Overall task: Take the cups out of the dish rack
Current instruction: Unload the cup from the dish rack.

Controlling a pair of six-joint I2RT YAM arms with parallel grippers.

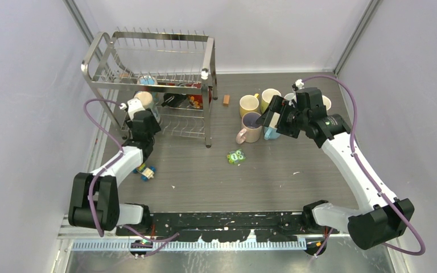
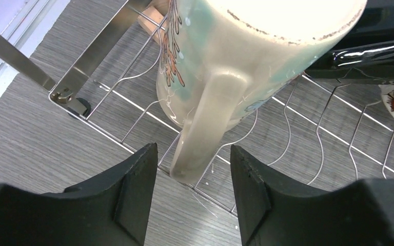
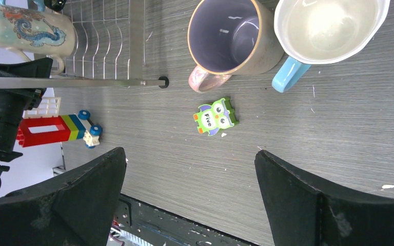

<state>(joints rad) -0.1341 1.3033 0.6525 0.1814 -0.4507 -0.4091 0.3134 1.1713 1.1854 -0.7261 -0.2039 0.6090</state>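
On the lower wire shelf of the dish rack (image 1: 209, 57), near its left front corner, a printed mug (image 2: 225, 56) stands upside down. It is cream with a blue-and-orange seahorse figure, and its handle (image 2: 200, 128) points out toward the left gripper (image 2: 192, 154). That gripper's two black fingers (image 2: 133, 195) stand partly apart, one on each side of the handle. A gap shows on both sides, so they have hold of nothing. A glossy black item (image 2: 369, 51) lies farther along the same shelf.

Right of the rack, more cups stand upright on the grey table (image 1: 205, 182). A yellow mug (image 1: 249, 104) and a cream mug (image 1: 271, 96) stand farther back. Nearer are a beige mug (image 3: 233, 38) with a pink handle and purple inside, and just beside it a pale mug (image 3: 328, 28) with a light-blue handle. The right gripper (image 3: 190, 155) hangs above these last two with its fingers spread wide and nothing between them. Near the beige mug a green owl block (image 3: 215, 116) lies on the table. A red toy car (image 3: 46, 129) built of blocks sits by the left arm.
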